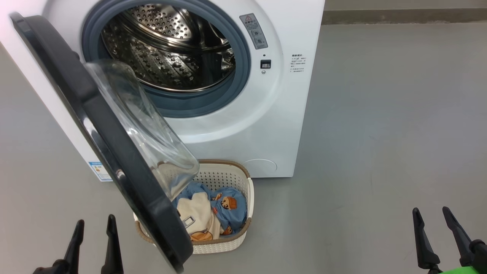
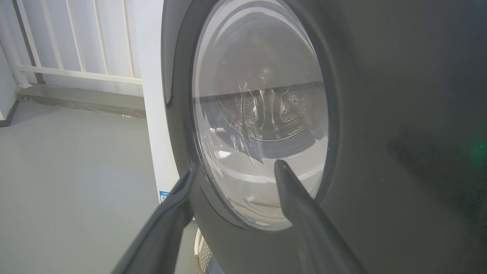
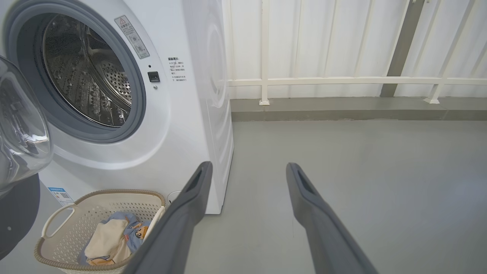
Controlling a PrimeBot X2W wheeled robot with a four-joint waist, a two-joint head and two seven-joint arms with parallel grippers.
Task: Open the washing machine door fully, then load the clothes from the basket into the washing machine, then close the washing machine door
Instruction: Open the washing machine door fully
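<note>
- Door: the washing machine door [image 1: 91,121] is found swung out from the washing machine [image 1: 266,114], hinged at the 9 o'clock side of the opening; its glossy black rim is laid across the head view from 11 o'clock down to 6 o'clock, with the clear domed window [image 1: 144,129] bulging toward 3 o'clock
- Opening: the grey gasket [image 1: 198,101] and the perforated steel drum [image 1: 171,49] are exposed at 12 o'clock of the head view
- Container: the basket [image 1: 224,173] is set on the grey floor [image 1: 380,133] just beside the machine's front, at 6 o'clock of the opening; its 9 o'clock end is overlapped by the door's lower edge in the head view
- Load: the clothes [image 1: 232,217] are held in the basket; the blue bear-print fabric [image 1: 237,198] is noted toward 3 o'clock, the cream cloth [image 1: 198,209] toward 9 o'clock, partly laid over it
- Arm one: the left gripper [image 1: 95,219] is recorded at 7 o'clock of the head view, jaws spread wide with nothing between them; in the left wrist view its fingers are pointed at the door's outer face, one across the rim, one across the glass; contact cannot be told
- Arm two: the right gripper [image 1: 430,209] is recorded at 5 o'clock of the head view, over bare floor, well apart from machine and basket, jaws spread wide and empty
- Background: a white railing [image 3: 342,80] is seen behind the machine in the right wrist view, from 12 to 3 o'clock
</note>
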